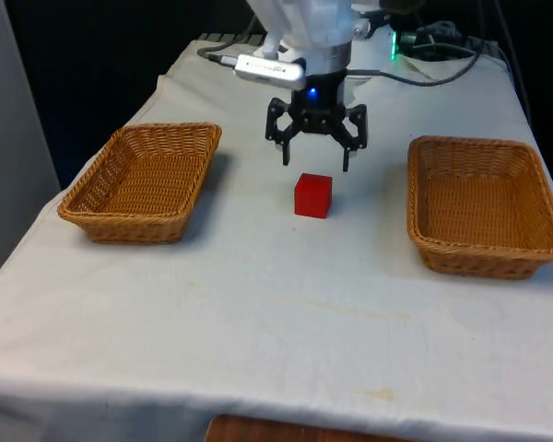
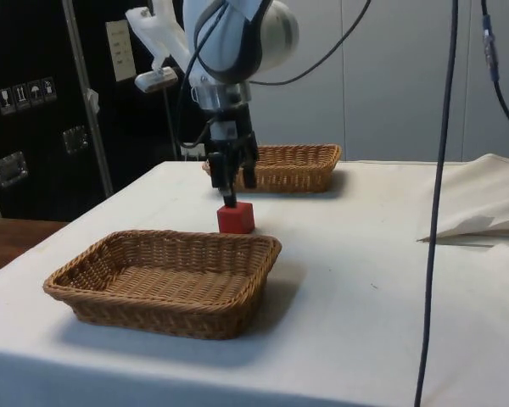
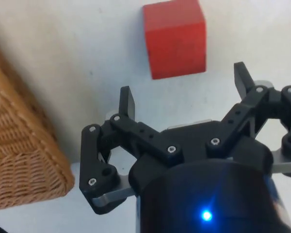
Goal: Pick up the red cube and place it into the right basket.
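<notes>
We see the gripper hovering above the cloth w/ fingers spread wide, nothing between them. The red cube sits on the white tablecloth, roughly mid-table, not touching the fingers. In the front view it's at approx 6 o'clock from the gripper, just beside and below the fingertips. Side view agrees: gripper points down, one fingertip just above the cube; we can't tell from there whether they touch. Wrist view shows the cube ahead of the open gripper, clear of both fingers, slightly off the mid-line between them.

Two wicker baskets on the table. Right basket, at the front view's right, is at approx 3 o'clock from the cube, well apart. Left basket is at approx 9 o'clock from the cube, also well apart. Both look empty inside as far as we see. In the side view one basket is near the camera and the other lies behind the arm; cube sits between them. Wrist view catches a basket corner near one finger.
</notes>
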You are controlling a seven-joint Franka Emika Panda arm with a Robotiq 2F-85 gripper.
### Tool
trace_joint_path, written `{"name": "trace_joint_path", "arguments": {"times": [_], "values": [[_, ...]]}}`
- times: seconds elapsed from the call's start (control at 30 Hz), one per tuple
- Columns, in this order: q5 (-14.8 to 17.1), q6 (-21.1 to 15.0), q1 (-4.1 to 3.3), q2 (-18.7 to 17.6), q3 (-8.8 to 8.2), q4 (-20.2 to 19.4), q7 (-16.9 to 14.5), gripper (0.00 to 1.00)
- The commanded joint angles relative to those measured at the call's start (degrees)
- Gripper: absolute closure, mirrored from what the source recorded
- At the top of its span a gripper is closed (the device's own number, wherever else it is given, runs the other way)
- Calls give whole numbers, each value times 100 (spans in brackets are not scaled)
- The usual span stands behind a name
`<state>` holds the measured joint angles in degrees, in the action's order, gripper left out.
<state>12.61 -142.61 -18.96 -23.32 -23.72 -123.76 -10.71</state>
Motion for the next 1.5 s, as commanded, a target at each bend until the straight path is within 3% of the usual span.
{"name": "trace_joint_path", "arguments": {"times": [0.0,0.2,0.5,0.53,0.57,0.73,0.83,0.87,0.9,0.93,1.13,1.23,1.47], "values": [[109,-46,52,-29,57,11,-86,0],[80,-29,11,-80,0,40,-57,0],[321,-57,74,-350,120,298,23,0],[235,-29,11,-344,46,286,80,0],[367,-57,80,-390,120,332,17,0],[521,-115,57,-561,103,413,-57,0],[590,-160,92,-659,115,435,-109,0],[493,-92,23,-642,46,435,-17,0],[619,-172,92,-676,115,435,-132,0],[647,-183,97,-699,115,441,-149,0],[630,-155,46,-751,40,447,-120,0],[670,-178,69,-762,63,453,-143,0],[630,-155,46,-768,34,447,-115,76]]}}
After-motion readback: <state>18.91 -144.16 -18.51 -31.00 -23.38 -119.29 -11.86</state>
